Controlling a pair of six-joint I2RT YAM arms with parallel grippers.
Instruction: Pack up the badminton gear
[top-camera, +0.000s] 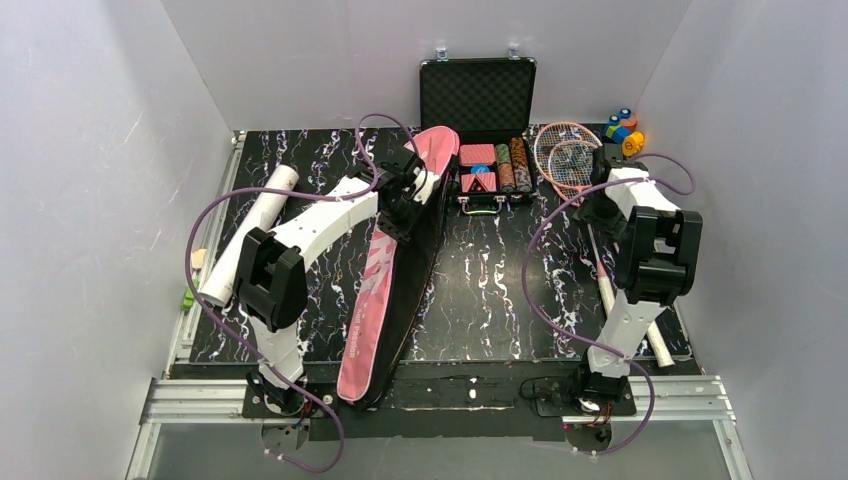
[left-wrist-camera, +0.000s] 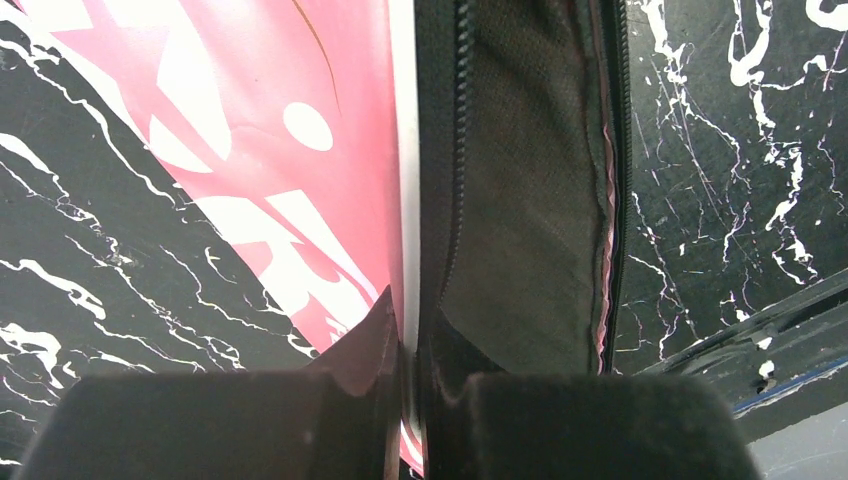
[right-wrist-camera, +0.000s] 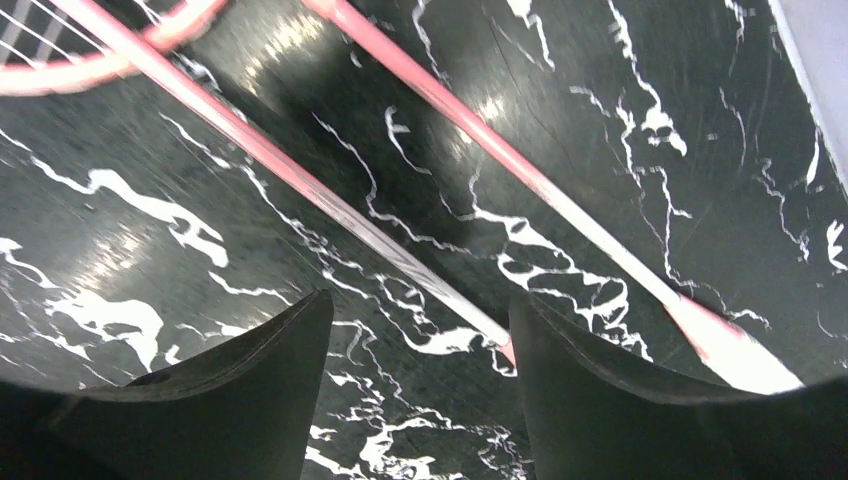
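While the pink bag (top-camera: 372, 300) lies down the middle of the table (top-camera: 480, 290), from 1 o'clock to 7 o'clock, its zip edge is pinched between the closed fingers of the left gripper (left-wrist-camera: 408, 330). The right gripper (right-wrist-camera: 418, 305) is held spread and empty over the shafts of two rackets (right-wrist-camera: 300, 170) at 2 o'clock. Marbled tabletop shows between bag and rackets. The white tube (top-camera: 250, 235) lies along the 9 o'clock edge.

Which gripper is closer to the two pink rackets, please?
The right. The right gripper hangs open directly over the shafts of the rackets, apparently not touching them. The left gripper is across the table, shut on the edge of the pink bag.
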